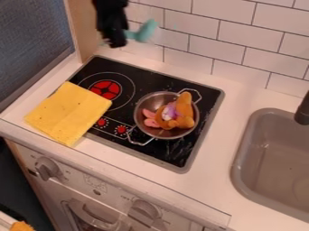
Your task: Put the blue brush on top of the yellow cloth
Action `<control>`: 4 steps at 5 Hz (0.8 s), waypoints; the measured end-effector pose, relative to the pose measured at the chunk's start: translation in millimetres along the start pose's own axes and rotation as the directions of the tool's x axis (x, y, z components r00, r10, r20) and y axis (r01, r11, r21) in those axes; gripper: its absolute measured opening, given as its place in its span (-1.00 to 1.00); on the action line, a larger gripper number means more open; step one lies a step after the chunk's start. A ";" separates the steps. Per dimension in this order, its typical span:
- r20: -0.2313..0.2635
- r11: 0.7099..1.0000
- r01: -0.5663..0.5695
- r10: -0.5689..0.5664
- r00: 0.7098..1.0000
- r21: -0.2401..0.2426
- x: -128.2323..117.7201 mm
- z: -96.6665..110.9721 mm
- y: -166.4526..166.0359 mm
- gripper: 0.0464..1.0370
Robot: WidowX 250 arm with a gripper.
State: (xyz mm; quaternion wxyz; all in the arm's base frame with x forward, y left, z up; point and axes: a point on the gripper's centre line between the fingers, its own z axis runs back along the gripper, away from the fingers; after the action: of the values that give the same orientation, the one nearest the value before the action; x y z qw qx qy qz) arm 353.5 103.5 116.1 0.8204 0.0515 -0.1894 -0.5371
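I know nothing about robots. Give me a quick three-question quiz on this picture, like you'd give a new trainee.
1. True or false: the gripper is holding the blue brush away from the yellow cloth.
2. Where is the orange toy? (a) in the sink; (b) in the metal pot; (c) on the cloth.
3. Fill in: the cloth lies partly on the stove and partly on the ____.

Key: 1 true; 2 b; 3 counter.
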 end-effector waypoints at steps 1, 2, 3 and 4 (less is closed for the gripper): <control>-0.025 0.999 -0.050 0.050 0.998 0.012 -28.9 17.5 -21.0 -0.12; -0.039 0.993 -0.109 0.110 0.993 0.036 -47.6 27.0 -46.1 -0.12; -0.060 0.988 -0.154 0.153 0.986 0.002 -59.7 26.7 -76.9 -0.12; -0.105 0.978 -0.207 0.205 0.973 -0.008 -76.7 20.5 -92.6 -0.12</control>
State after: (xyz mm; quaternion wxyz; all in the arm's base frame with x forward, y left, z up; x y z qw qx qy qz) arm 239.2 136.4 88.8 0.8807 0.0518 -0.1460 -0.4477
